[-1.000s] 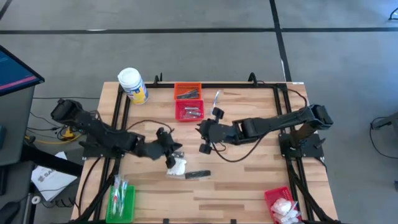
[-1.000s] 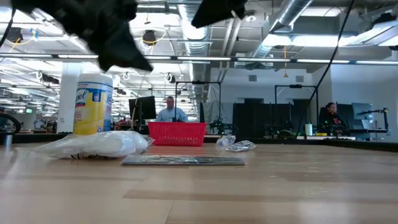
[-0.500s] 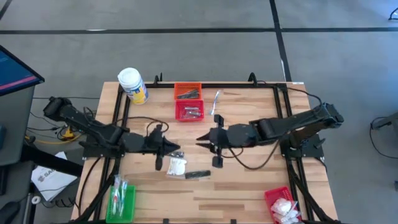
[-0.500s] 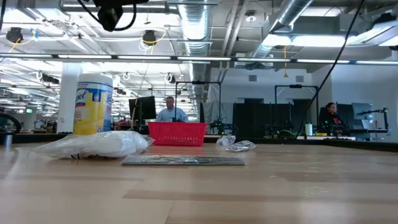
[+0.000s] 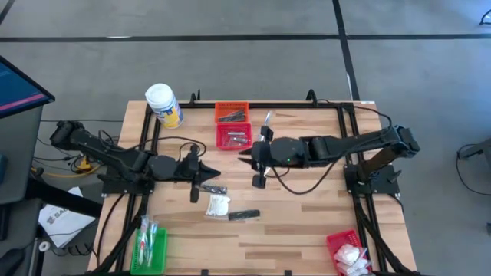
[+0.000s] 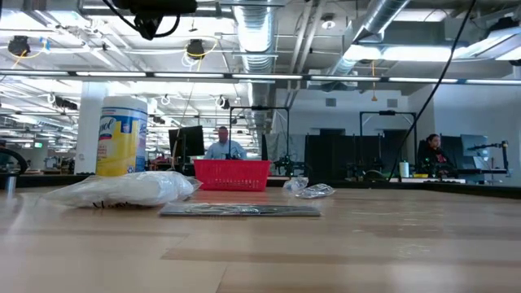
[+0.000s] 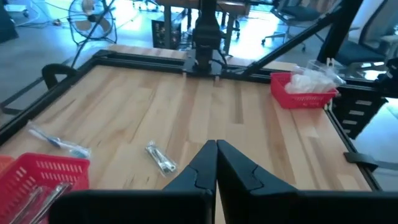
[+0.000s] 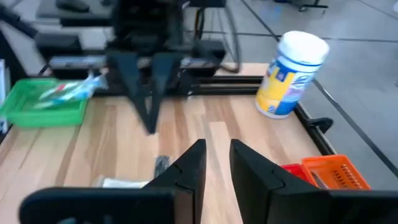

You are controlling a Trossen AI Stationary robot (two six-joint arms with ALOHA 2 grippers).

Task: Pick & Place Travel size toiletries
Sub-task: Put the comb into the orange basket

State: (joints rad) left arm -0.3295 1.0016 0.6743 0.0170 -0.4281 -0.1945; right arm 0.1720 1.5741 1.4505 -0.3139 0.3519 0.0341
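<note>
My left gripper hangs shut above the table's middle; its closed tips show in the left wrist view. My right gripper faces it from the right, fingers a little apart, holding nothing. Near both, a white packet and a dark slim tube lie flat on the wood, also seen as packet and tube in the low view. A silver foil sachet and a thin clear stick lie farther back.
Big white jar with yellow label at the far left corner. Orange basket and red basket at the far edge hold items. Green basket is near left; a red basket with white packets is near right.
My left gripper has risen from just above the white packet. My right gripper rose a little, staying over the table's middle. The packet and the tube have stayed put.
</note>
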